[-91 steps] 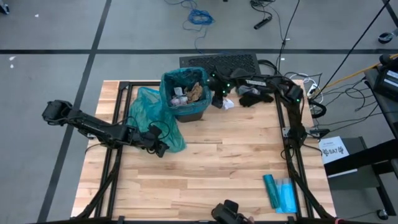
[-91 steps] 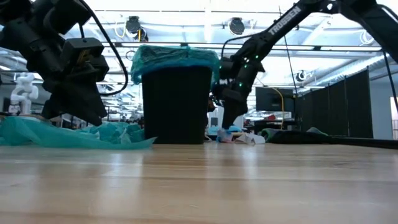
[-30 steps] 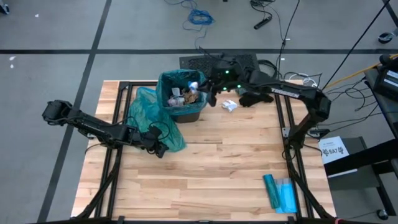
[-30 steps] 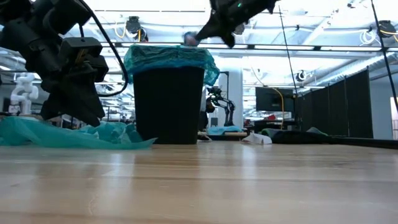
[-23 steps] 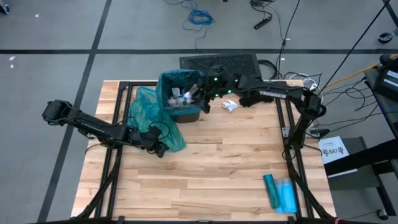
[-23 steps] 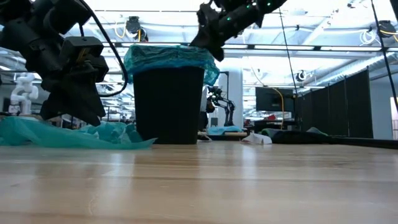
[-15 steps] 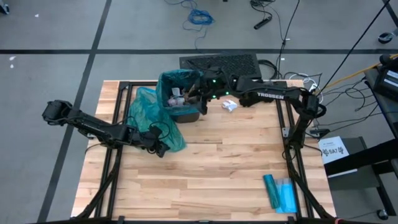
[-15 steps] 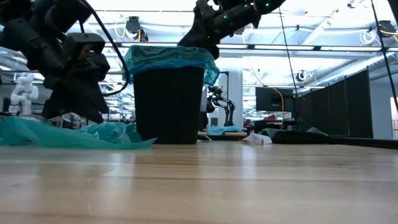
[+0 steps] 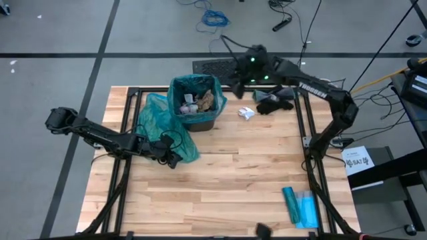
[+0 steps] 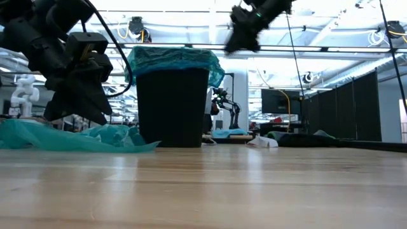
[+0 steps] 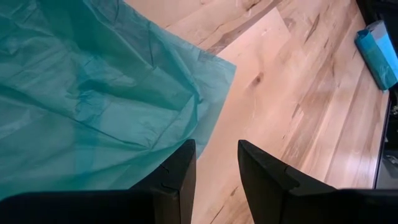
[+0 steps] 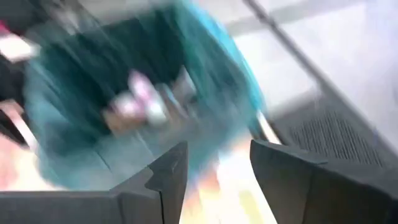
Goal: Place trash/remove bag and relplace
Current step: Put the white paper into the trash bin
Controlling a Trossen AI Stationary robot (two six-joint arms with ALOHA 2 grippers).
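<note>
— Where is everything placed at this point?

— In the high view the bin (image 9: 195,101), lined with a teal bag, is seen a little above and left of the frame's centre, and wads of trash (image 9: 197,102) are piled inside it. One white wad (image 9: 246,113) is left on the table just right of the bin, with a black cloth (image 9: 273,102) further right. A spare teal bag (image 9: 163,127) is spread on the wood to the left of the bin.

— And the grippers?

— The right gripper (image 9: 233,81) is held high, above and to the right of the bin; in its wrist view the fingers (image 12: 166,177) are parted with nothing between them. The left gripper (image 9: 170,159) is low beside the spare bag, its fingers (image 11: 180,169) slightly apart, and nothing is gripped, the bag lying just beside them.

— How is the next pick best done?

— The white wad should probably be approached from straight above, the jaws kept wide until it is bracketed, so that it is not nudged toward the cloth. The wrist picture is smeared, so alignment is better judged from overhead. The wad should then be carried well over the rim before release, because the liner's edge could be caught.
</note>
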